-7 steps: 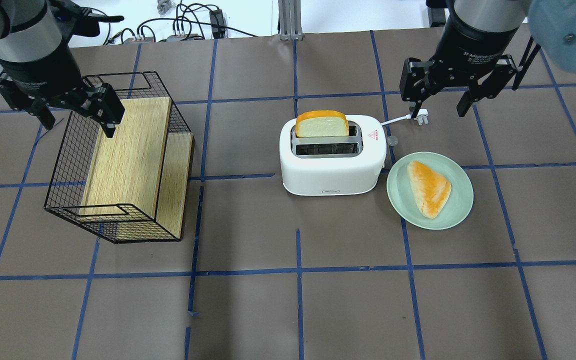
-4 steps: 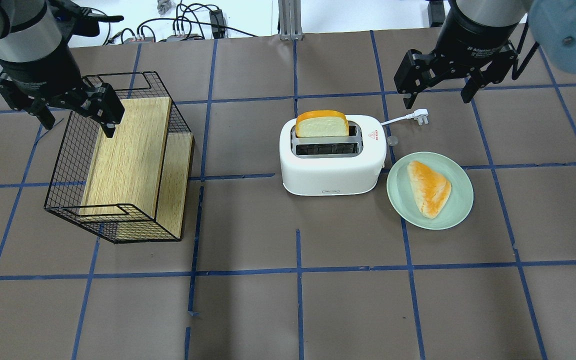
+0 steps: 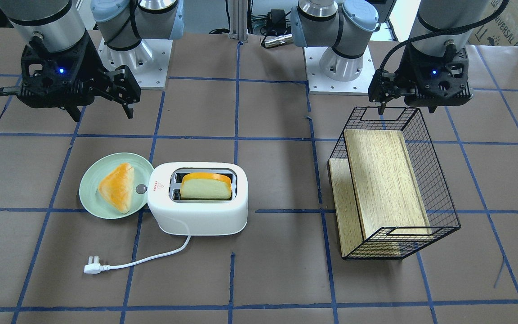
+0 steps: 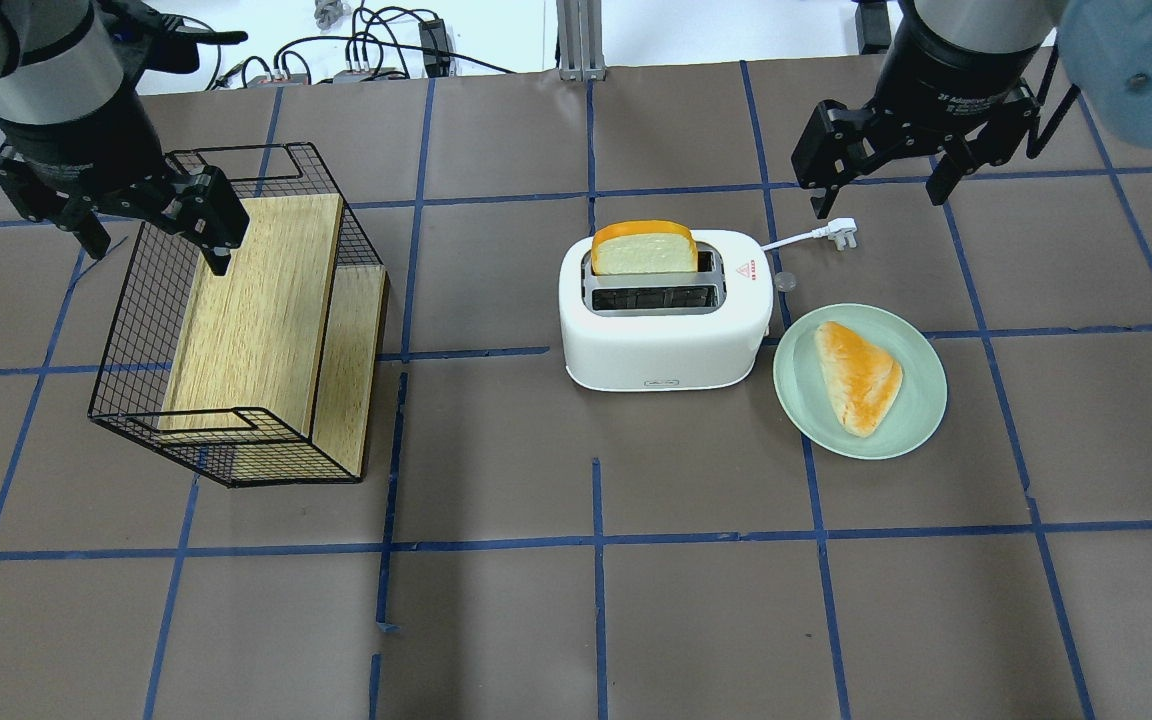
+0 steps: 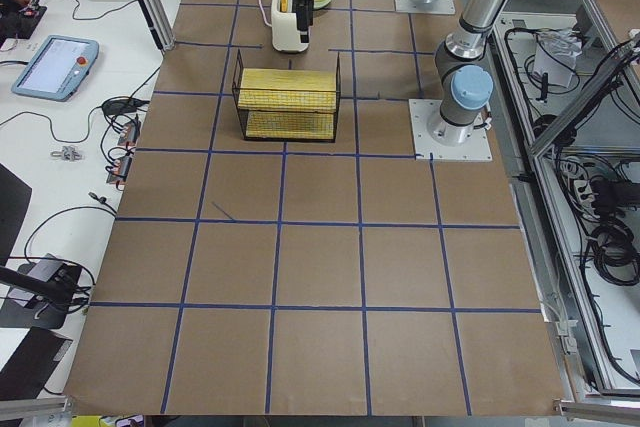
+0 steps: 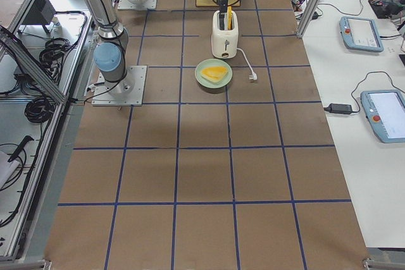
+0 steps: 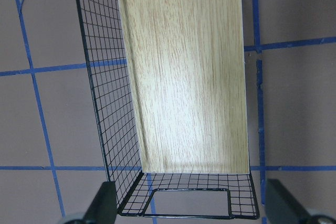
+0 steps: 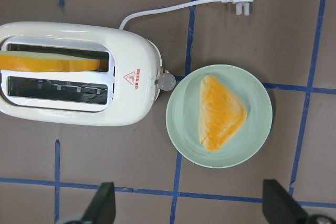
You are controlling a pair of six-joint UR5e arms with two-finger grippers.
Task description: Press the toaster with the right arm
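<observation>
The white two-slot toaster point(image 4: 666, 345) stands mid-table, with a bread slice point(image 4: 644, 250) upright in its far slot. Its round grey knob point(image 4: 785, 282) sticks out on the end facing the plate. The cord ends in a plug point(image 4: 841, 232). My right gripper point(image 4: 881, 190) hangs open and empty above the table beyond the plug, apart from the toaster. In the right wrist view the toaster point(image 8: 79, 114) and knob point(image 8: 167, 81) lie ahead of the open fingers point(image 8: 105, 205). My left gripper point(image 4: 151, 245) is open and empty over the wire basket point(image 4: 126, 330).
A pale green plate point(image 4: 921, 400) with a triangular bread piece point(image 4: 858, 375) sits just right of the toaster, close to the knob. The black wire basket holds a wooden board point(image 4: 256, 300) at the left. Blue tape lines cross the brown table.
My right gripper has moved a little farther from the toaster, away from the plug, and turned slightly. The left arm, toaster and plate have not moved.
</observation>
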